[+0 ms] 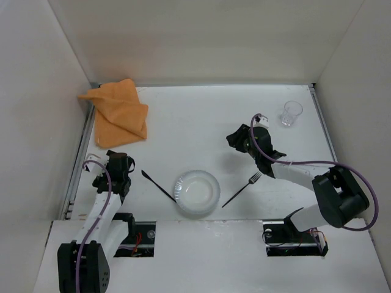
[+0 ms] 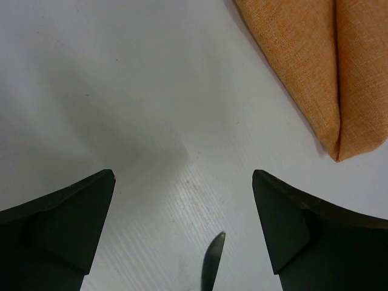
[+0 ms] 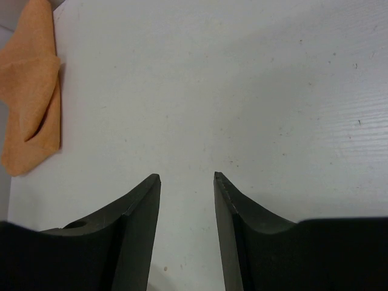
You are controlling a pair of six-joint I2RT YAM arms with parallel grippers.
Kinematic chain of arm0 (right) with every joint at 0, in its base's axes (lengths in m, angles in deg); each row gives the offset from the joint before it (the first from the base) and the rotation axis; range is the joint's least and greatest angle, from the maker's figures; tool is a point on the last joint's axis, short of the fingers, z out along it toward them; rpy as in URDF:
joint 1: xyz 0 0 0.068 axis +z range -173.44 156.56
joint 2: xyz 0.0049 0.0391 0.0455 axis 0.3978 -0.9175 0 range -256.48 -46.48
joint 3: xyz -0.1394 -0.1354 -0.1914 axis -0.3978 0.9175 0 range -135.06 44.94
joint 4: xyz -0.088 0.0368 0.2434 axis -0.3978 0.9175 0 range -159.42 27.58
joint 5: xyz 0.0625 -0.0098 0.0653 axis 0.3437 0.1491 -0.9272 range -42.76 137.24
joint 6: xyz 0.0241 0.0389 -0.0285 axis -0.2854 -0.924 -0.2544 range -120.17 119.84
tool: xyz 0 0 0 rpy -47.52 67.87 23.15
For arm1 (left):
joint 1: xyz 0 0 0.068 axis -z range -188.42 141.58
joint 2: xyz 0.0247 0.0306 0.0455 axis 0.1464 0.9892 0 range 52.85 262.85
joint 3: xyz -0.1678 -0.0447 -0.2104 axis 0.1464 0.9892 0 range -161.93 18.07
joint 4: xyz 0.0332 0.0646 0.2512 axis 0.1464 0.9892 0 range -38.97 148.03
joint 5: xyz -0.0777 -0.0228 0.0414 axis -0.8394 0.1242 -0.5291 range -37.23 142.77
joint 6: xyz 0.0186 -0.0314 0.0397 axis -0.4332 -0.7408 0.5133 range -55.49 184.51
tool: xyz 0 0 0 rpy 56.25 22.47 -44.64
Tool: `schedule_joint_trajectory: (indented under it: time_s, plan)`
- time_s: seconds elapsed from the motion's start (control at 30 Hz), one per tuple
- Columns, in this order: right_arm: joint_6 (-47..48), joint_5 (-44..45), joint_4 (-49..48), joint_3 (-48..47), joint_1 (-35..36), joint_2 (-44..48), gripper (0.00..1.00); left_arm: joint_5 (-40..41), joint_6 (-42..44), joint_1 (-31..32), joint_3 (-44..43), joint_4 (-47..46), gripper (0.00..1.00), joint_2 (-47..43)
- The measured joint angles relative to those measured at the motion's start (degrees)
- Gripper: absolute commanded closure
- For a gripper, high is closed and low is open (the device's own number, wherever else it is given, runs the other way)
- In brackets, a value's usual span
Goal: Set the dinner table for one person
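The dinner table (image 1: 201, 122) is a white tabletop. On it near the front lie a white plate (image 1: 197, 192), a dark knife (image 1: 159, 185) to its left and a fork (image 1: 242, 190) to its right. My left gripper (image 1: 117, 160) hovers left of the knife, jaws wide open and empty. In the left wrist view the left gripper (image 2: 183, 176) has the knife tip (image 2: 213, 260) low between its fingers. My right gripper (image 1: 234, 139) is behind the fork, at mid-table. The right wrist view shows the right gripper (image 3: 187, 177) open over bare table.
A folded orange cloth (image 1: 116, 113) lies at the back left corner, also in the left wrist view (image 2: 303, 66) and the right wrist view (image 3: 33, 91). A clear glass (image 1: 292, 113) stands at the back right. Metal rails and white walls border the table.
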Motion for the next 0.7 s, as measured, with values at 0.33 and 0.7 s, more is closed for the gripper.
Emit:
schedule_joint_trajectory:
  time_s: [0.33,0.7]
  plan:
    - [0.1,0.0,-0.1,0.0,0.0,-0.5,0.64,-0.9,1.6,0.1,0.2,-6.3,0.00,1.7]
    - [0.4,-1.2,-0.2,0.0,0.0,-0.5,0.90,-1.0,2.2,1.1,-2.4,-20.0,0.09,13.5]
